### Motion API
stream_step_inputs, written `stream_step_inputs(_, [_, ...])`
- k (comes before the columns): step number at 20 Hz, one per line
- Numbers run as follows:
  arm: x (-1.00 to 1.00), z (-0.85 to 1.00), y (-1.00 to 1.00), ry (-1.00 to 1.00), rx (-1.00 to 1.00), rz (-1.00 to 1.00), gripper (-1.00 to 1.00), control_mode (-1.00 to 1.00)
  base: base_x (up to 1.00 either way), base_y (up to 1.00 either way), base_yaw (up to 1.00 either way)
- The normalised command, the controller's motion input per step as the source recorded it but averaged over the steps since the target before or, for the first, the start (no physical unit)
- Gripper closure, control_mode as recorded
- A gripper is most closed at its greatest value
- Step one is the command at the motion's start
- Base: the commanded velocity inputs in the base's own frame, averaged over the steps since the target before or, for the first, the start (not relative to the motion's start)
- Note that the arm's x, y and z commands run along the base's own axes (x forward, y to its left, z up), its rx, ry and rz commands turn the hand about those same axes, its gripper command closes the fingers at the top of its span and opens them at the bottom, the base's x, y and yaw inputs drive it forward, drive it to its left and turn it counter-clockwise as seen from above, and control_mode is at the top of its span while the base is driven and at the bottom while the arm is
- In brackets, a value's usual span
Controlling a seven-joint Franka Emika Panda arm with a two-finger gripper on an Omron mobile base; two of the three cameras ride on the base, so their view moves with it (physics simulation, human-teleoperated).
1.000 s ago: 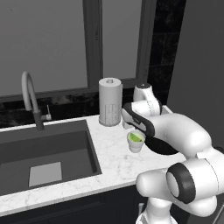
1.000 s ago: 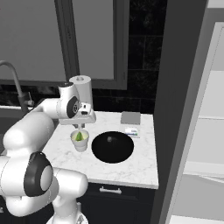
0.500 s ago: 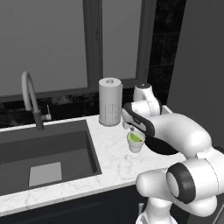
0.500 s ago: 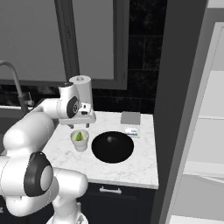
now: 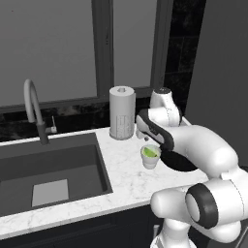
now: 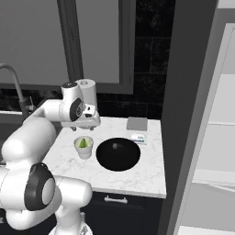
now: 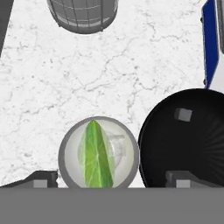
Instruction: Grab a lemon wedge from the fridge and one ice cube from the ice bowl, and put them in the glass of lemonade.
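The glass of lemonade (image 7: 72, 151), a small off-white cup, stands on the marble counter with the lime-green lemon wedge (image 7: 98, 153) lying in it. My gripper (image 7: 111, 179) hangs just above the glass, open, one fingertip on either side of it and nothing held. The base views show the glass (image 5: 150, 157) (image 6: 84, 147) with the wedge (image 5: 151, 152) (image 6: 83, 143) right under my hand. The black ice bowl (image 7: 188, 144) (image 6: 118, 153) sits beside the glass with a small grey ice cube (image 7: 183, 114) inside; the right base view shows the whole ice bowl (image 5: 181, 163). The fridge (image 6: 193, 92) stands open at the right.
A tall grey perforated cylinder (image 5: 121, 112) (image 7: 83, 15) stands behind the glass. The sink (image 5: 48, 164) and faucet (image 5: 33, 104) lie to the left. A grey pad (image 6: 137, 123) and a small box (image 6: 137, 137) sit behind the bowl. A blue-edged object (image 7: 212, 43) lies near the bowl.
My jaws have gone from nearly shut to wide open, releasing the lemon wedge, which now rests in the glass. The arm has hardly moved.
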Motion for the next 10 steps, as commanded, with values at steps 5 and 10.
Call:
stream_step_inputs(5, [-0.06, 0.42, 0.00, -0.09, 0.08, 0.00, -1.00, -1.00, 0.00, 0.00, 0.00])
stream_step_inputs(10, [-0.35, 0.32, 0.00, -0.14, 0.08, 0.00, -1.00, -1.00, 0.00, 0.00, 0.00])
